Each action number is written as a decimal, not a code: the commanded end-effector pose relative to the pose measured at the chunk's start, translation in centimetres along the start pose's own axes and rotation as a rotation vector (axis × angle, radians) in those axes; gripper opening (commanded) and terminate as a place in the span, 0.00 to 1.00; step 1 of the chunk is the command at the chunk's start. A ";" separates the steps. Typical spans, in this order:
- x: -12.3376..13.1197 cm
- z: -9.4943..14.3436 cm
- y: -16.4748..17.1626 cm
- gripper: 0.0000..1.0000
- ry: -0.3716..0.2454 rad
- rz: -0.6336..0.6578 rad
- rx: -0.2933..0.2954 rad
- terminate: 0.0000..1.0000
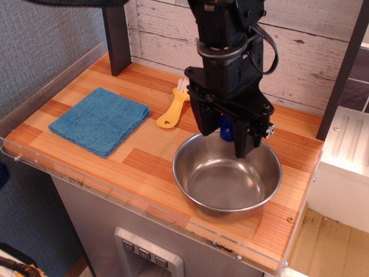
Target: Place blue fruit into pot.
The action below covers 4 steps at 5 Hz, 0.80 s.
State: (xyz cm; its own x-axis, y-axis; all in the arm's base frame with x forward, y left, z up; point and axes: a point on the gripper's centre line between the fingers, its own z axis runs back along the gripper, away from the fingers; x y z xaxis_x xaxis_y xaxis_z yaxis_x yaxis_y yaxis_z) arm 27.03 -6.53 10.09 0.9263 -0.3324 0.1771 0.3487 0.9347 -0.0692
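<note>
My gripper (225,138) is shut on the blue fruit (226,128), a small deep-blue lump showing between the black fingers. It hangs over the far side of the pot (190,173), a large shiny steel bowl at the front right of the wooden counter, with the fingertips at about rim height. The inside of the pot shows only bare steel. Most of the fruit is hidden by the fingers.
A folded blue cloth (100,120) lies at the left of the counter. A yellow brush (174,108) with white bristles lies behind the pot, partly hidden by the arm. A dark post (116,34) stands at the back left; a plank wall runs behind.
</note>
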 end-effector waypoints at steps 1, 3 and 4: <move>0.2 0.7 0.2 1.00 -0.006 -0.002 0.011 0.00; 2.6 3.0 4.3 1.00 -0.047 0.097 0.041 0.00; 4.4 3.6 7.0 1.00 -0.031 0.160 0.098 0.00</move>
State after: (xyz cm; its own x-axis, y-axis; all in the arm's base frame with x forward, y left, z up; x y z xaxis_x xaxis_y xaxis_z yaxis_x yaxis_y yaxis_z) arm 32.85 -1.44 12.44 0.9711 -0.1830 0.1530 0.1875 0.9822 -0.0153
